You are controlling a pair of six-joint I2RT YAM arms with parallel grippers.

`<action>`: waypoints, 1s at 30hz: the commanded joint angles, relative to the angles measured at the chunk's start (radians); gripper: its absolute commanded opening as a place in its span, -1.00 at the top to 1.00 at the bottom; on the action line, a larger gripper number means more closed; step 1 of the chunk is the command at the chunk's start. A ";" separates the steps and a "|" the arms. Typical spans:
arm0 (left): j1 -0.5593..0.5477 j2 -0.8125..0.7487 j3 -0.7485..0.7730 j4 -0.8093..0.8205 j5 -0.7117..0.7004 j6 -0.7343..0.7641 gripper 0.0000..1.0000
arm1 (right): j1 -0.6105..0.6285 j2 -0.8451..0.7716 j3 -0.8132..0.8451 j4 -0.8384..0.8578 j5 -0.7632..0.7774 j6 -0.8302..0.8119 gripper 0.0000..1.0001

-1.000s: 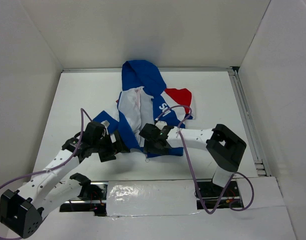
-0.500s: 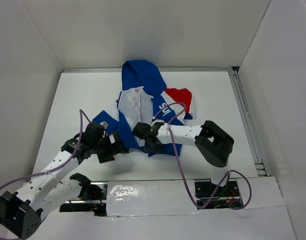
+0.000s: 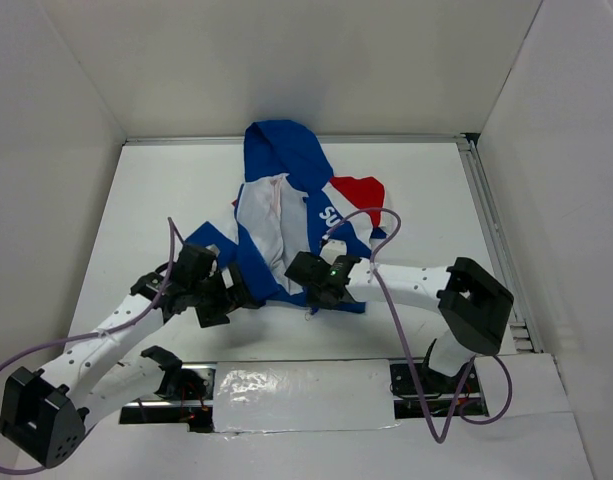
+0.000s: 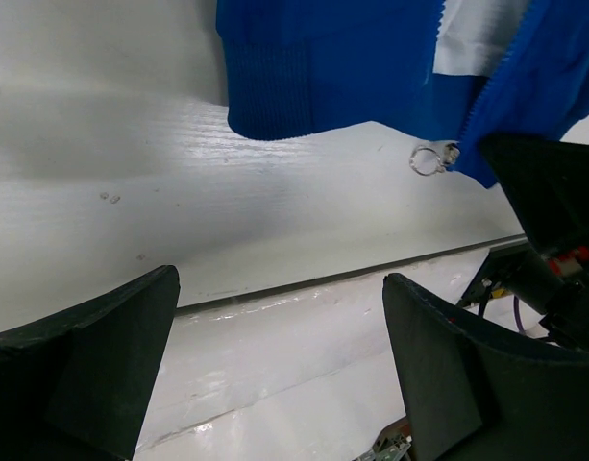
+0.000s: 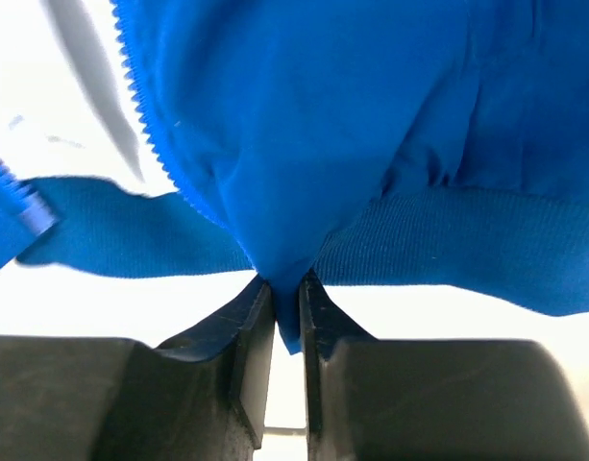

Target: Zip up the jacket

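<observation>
Lining-up step: right hand [image 5: 286, 322] pinches the jacket [image 5: 304, 115] at its near hem; left hand [image 4: 280, 360], spread, likely must catch the ring pull [image 4: 429, 159] next.

Bright, even overhead light floods the white worktop [image 3: 166, 190], shadows soft and faint. Right wrist view: background blown out to pure white behind the jacket [image 5: 371, 115], left edge smeared out of focus. Left wrist view is crisper, a glossy sheen across the worktop.
</observation>
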 commanded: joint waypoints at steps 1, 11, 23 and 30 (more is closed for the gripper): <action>-0.010 0.026 0.031 0.019 -0.015 -0.015 -0.99 | 0.005 -0.051 -0.016 0.066 -0.008 -0.063 0.55; -0.019 0.097 0.036 0.068 -0.018 0.001 -0.99 | 0.005 -0.146 -0.088 0.135 -0.068 -0.149 0.61; -0.154 0.343 0.122 0.225 -0.025 0.005 -0.99 | -0.030 -0.207 -0.223 0.226 -0.246 -0.290 0.66; -0.160 0.535 0.208 0.245 -0.075 -0.001 -0.99 | -0.004 -0.167 -0.240 0.177 -0.234 -0.336 0.63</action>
